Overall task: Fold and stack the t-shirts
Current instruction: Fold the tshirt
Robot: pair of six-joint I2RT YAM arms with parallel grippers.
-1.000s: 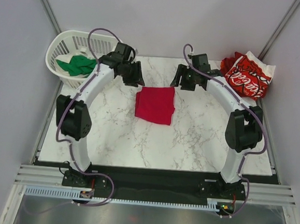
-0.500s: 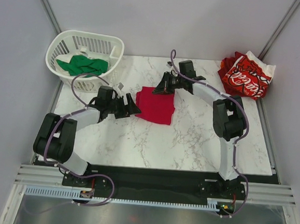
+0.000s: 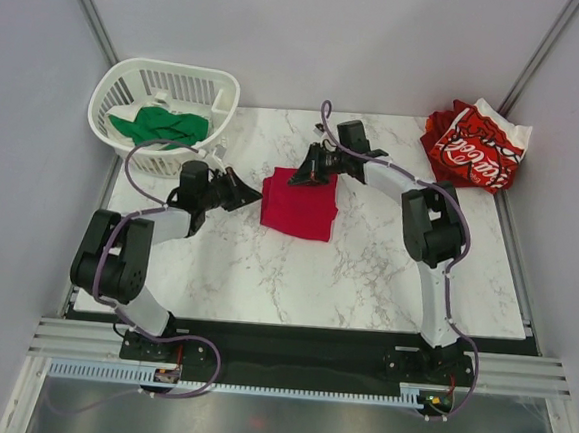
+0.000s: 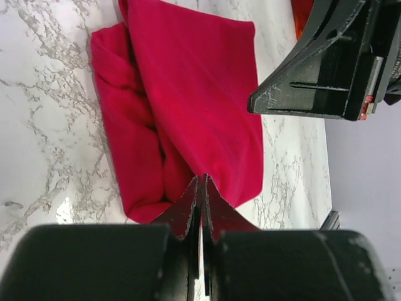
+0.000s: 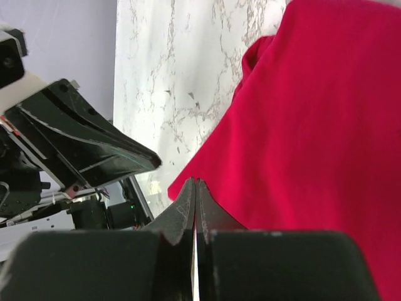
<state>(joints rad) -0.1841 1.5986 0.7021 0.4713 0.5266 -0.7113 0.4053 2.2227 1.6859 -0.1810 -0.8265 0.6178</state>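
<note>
A folded crimson t-shirt (image 3: 298, 205) lies mid-table, also filling the left wrist view (image 4: 188, 94) and the right wrist view (image 5: 313, 138). My left gripper (image 3: 254, 195) is low at its left edge, shut, with its tips (image 4: 202, 182) meeting beside the middle of that edge. My right gripper (image 3: 297, 176) is shut at the shirt's far edge, tips (image 5: 195, 183) by a corner. No cloth shows between either pair of fingers. A green t-shirt (image 3: 156, 126) lies in the basket. The red-and-white t-shirt (image 3: 476, 146) sits crumpled at the back right.
The white slatted basket (image 3: 114, 82) stands at the table's back left corner. Grey walls close in the table on three sides. Both arms reach low across the marble top (image 3: 365, 273), their grippers close to each other around the shirt.
Both arms came down from the back of the table to the crimson shirt. The left gripper shut at its left edge. The right one shut at the far edge.
</note>
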